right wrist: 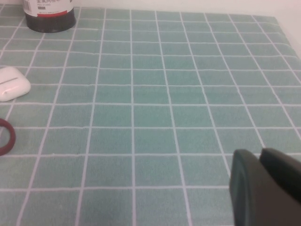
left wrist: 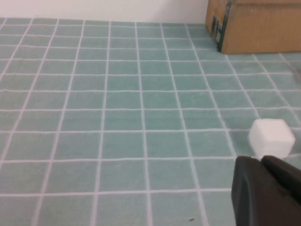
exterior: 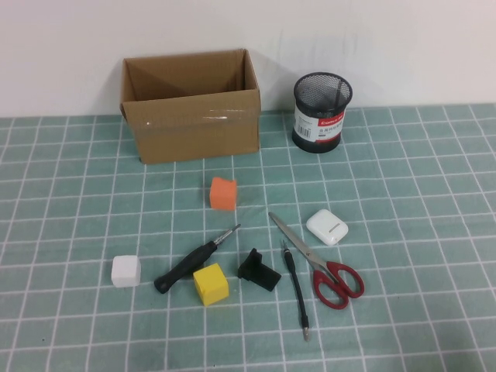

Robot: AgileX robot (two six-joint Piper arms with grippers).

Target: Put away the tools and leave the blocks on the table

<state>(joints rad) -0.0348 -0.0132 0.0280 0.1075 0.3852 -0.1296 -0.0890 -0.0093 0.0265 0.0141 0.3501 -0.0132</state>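
Observation:
On the teal grid table lie the thick black-handled screwdriver, the thin black screwdriver and the red-handled scissors. The orange block, yellow block and white block sit among them. Neither arm shows in the high view. My left gripper is shut and empty, well above the table, short of the white block. My right gripper is shut and empty over bare table. A red scissors handle shows far from it, at the edge of the right wrist view.
An open cardboard box stands at the back, with a black mesh pen cup to its right. A black angular bracket and a white rounded case lie among the tools. The box, case and cup also show in the wrist views.

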